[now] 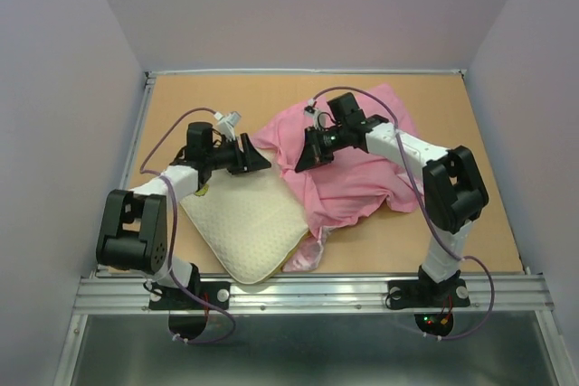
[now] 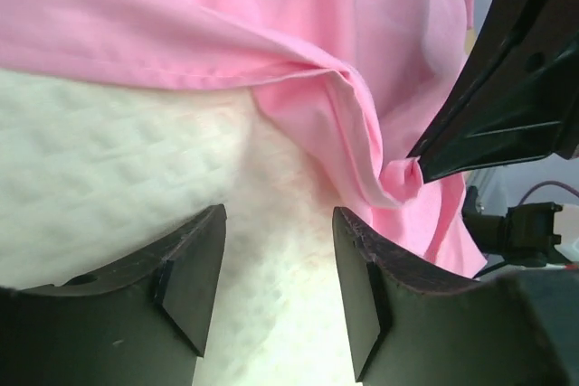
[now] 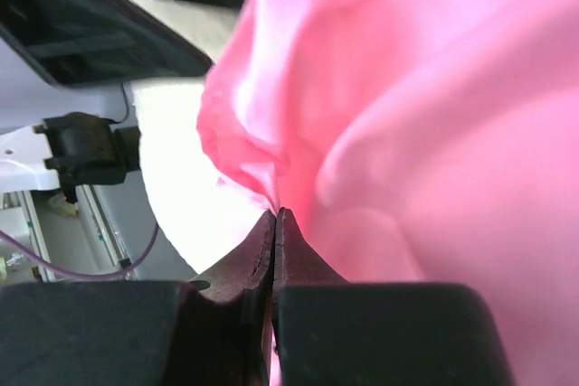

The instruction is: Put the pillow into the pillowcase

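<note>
Pillow [image 1: 244, 223] lies flat at the near-left of the table [image 1: 208, 97], its near corner at the front edge. Its far-right side sits just under the hem of the pillowcase [image 1: 357, 164], which is bunched in a heap at centre-right. Right gripper [image 3: 276, 216] is clamped on a fold of the pink hem — jaws fully together with cloth pinched between them, holding that edge up off the pillow. Left gripper [image 2: 278, 223] is spread wide and holds nothing, low over the dimpled cream surface beside the raised hem; whether it touches the pillow cannot be told. Handling guess: the pillowcase is thin, limp and light, maybe slippery, so a small pinch could slide out — best gripped on the doubled hem at the opening. The pillow looks thick, soft, springy and light, so it will squash and flop. Take a deep bite at the corner or side edge nearest the opening and feed that corner in first.
</note>
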